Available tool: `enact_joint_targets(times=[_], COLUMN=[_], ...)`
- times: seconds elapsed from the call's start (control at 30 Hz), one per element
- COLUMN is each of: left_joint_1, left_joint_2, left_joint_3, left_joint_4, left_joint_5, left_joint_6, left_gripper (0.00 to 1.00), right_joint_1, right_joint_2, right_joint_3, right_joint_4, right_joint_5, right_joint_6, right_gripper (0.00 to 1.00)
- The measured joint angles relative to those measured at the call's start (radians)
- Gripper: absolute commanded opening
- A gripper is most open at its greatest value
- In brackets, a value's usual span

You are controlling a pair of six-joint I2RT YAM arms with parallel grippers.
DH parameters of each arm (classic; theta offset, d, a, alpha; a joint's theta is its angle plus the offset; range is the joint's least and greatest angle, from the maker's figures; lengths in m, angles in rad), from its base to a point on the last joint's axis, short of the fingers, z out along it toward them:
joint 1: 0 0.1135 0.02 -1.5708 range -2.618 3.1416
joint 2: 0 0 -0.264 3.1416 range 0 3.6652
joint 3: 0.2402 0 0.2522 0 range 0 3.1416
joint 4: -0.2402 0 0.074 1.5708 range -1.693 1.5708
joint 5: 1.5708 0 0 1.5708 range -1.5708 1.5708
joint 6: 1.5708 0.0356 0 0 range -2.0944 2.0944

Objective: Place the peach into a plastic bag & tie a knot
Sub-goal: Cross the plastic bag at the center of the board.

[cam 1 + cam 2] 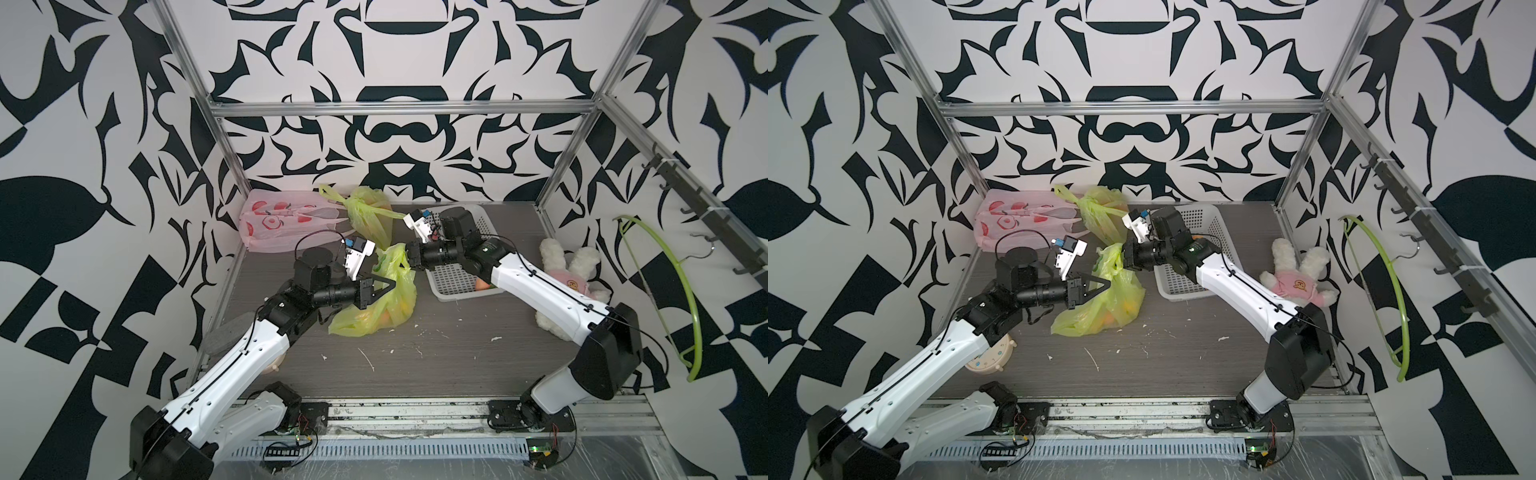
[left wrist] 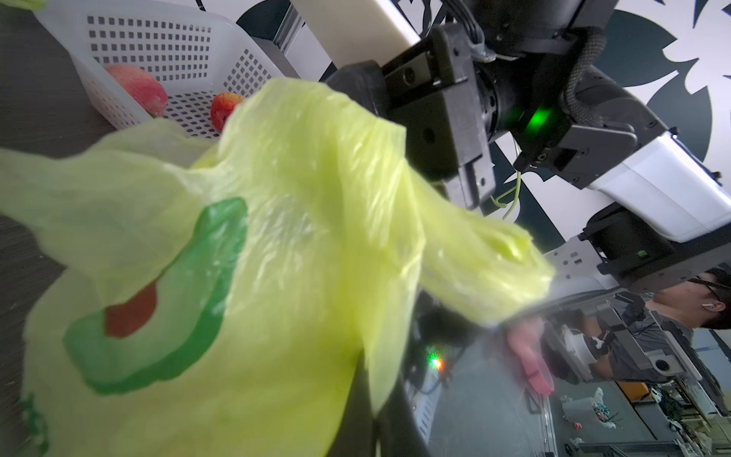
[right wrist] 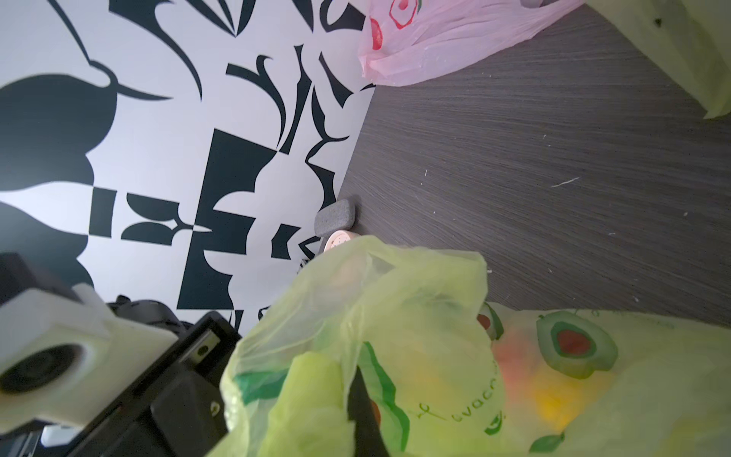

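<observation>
A yellow-green plastic bag (image 1: 386, 307) (image 1: 1100, 316) with avocado prints lies mid-table, its top pulled up. Orange and yellow fruit shows blurred through its film (image 3: 514, 356); I cannot tell which piece is the peach. My left gripper (image 1: 392, 284) (image 1: 1108, 286) is shut on a bunched handle of the bag (image 2: 296, 237), the film pinched at its fingers (image 2: 358, 419). From the far side my right gripper (image 1: 409, 259) (image 1: 1125, 257) is shut on the bag's other handle, one dark finger (image 3: 362, 415) wrapped in film. Two reddish fruits (image 2: 138, 89) lie in the basket.
The white perforated basket (image 1: 461, 296) stands right of the bag, under the right arm. A pink printed bag (image 1: 282, 224) and a tied yellow-green bag (image 1: 370, 216) sit at the back. A plush rabbit (image 1: 569, 282), green hanger (image 1: 685, 291), clock (image 1: 988, 357) and grey sponge (image 1: 226, 336) line the sides.
</observation>
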Motion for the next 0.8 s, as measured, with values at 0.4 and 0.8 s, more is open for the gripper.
enact_joint_targets(times=[0.4, 0.8], left_joint_1=[-0.03, -0.05], left_joint_2=[0.027, -0.11], left_joint_3=[-0.097, 0.023], left_joint_4=[0.189, -0.133], left_joint_5=[-0.085, -0.142], left_joint_6=[-0.062, 0.047], left_gripper=[0.0, 0.55], right_joint_1=[0.0, -0.005], right_joint_2=[-0.009, -0.009], right_joint_3=[-0.154, -0.067], right_joint_4=[0.397, 0.296], right_joint_5=[-0.041, -0.139], right_joint_6=[0.257, 0.115], right_gripper=[0.0, 0.0])
